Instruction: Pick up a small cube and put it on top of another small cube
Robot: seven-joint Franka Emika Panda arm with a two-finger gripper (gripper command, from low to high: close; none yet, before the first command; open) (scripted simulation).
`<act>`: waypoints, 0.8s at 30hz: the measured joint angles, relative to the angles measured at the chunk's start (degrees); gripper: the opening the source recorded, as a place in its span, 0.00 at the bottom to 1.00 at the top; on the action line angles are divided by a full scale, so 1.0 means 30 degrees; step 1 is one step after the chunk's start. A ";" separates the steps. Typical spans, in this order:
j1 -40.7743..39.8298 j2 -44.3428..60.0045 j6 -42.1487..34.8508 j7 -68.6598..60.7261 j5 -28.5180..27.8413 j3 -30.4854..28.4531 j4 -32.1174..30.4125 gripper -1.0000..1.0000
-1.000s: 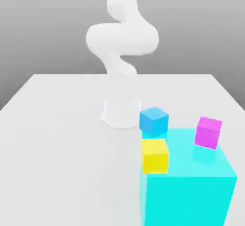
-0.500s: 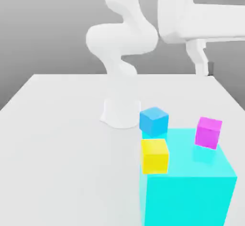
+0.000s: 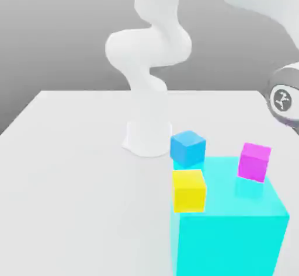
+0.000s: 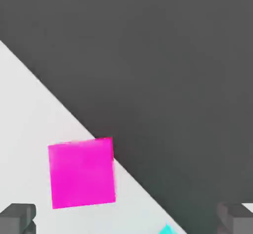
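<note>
The white arm (image 3: 149, 53) arches overhead, tool (image 4: 126, 220) fingers spread wide.

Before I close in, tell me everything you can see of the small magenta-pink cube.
The small magenta-pink cube is a plain, matte, single-colour block with sharp edges, the same size as the blue and yellow cubes. It sits flat and upright on the white table, near the table's edge on the exterior view's right, behind the large cyan cube. Nothing touches it or rests on it. In the hand view its top face lies between the open gripper's fingertips, closer to one of them.
</note>
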 joint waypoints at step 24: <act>0.0219 -0.4656 0.0021 -0.0098 -0.2057 -0.1360 -0.2356 0.00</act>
